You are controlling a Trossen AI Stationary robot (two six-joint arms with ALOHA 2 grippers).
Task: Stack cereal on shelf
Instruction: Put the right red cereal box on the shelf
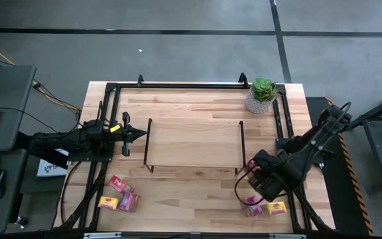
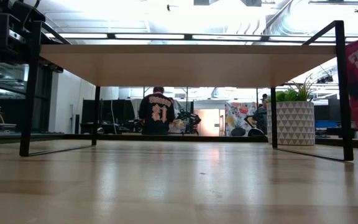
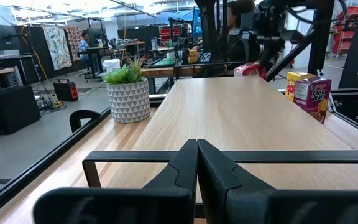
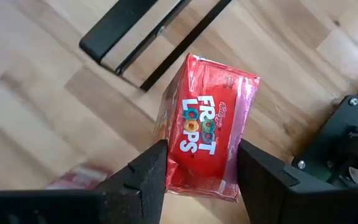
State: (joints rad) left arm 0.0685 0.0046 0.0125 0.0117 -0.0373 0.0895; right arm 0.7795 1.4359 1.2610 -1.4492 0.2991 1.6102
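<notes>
The bench (image 1: 197,182) is pale planked wood in a black metal frame. On it stands the shelf (image 1: 194,143), a flat light-wood board on thin black wire legs. A potted plant (image 1: 262,95) in a white pot with a triangle pattern sits at the far right corner.

The right gripper (image 4: 197,168) is above the near right of the bench, just off the shelf's near right leg. Its jaws are partly open, pressed against both sides of a glossy red cereal box (image 4: 207,127), a small cardboard rectangle printed "Froot Loops", tilted off the surface. The left gripper (image 3: 197,165) waits at the shelf's left end with its jaws fully together, holding nothing.

The high view shows the other boxes: red, yellow and pink ones (image 1: 119,196) at the near left, and a pink and a yellow one (image 1: 265,209) near right. The low view shows the shelf's underside and a person in the room behind. The left wrist view shows a pink box (image 3: 312,96) printed "Raisin Bran".
</notes>
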